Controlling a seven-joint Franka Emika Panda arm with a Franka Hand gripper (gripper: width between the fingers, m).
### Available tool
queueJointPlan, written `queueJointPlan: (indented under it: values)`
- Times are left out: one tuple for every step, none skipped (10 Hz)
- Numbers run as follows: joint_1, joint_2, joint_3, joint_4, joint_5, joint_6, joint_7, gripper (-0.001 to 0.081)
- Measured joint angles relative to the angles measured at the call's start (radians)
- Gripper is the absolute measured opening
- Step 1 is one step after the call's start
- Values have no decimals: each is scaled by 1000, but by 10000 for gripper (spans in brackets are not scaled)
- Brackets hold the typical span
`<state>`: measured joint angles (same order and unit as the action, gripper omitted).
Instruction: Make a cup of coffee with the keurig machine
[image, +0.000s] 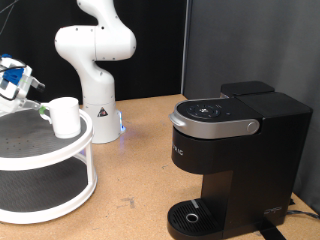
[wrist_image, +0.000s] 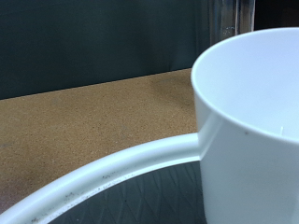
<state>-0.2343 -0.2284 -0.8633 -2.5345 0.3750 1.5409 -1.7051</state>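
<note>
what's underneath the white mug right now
The cup stands on the top tier of a round white two-level stand, near its rim. The dark tier surface shows around it; the patch directly beneath the cup is covered. The gripper is beside it.

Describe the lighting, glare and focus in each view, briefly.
Exterior view: even room light, dark backdrop, a blue glow at the robot arm's base, soft sheen on the keurig machine lid; the gripper at the frame's left edge looks slightly soft. Wrist view: the cup fills the right side of the frame close up, its rim a little blurred, bright white but not blown out; the gripper is not visible.
</note>
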Motion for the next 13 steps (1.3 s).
queueJointPlan:
  values:
    - [0,0,-3,-5,3,0,-5,801]
    - [0,0,-5,-9,5,0,-6,806]
    - [0,0,-6,-10,5,-1,-6,806]
    - [0,0,-9,-10,5,-9,-12,806]
    - [0,-1,-16,-9,9,-26,-32,808]
    - [0,-4,-26,-4,17,-57,-53,808]
    - [0,-9,-37,7,24,-97,-69,808]
    - [-1,-16,-48,24,25,-144,-76,808]
    - [-2,-26,-59,42,30,-179,-80,808]
    - [-4,-40,-68,51,46,-189,-81,808]
    - [-9,-56,-70,52,67,-177,-74,808]
    - [-11,-70,-68,49,95,-142,-61,808]
    - [-11,-82,-63,43,135,-98,-49,808]
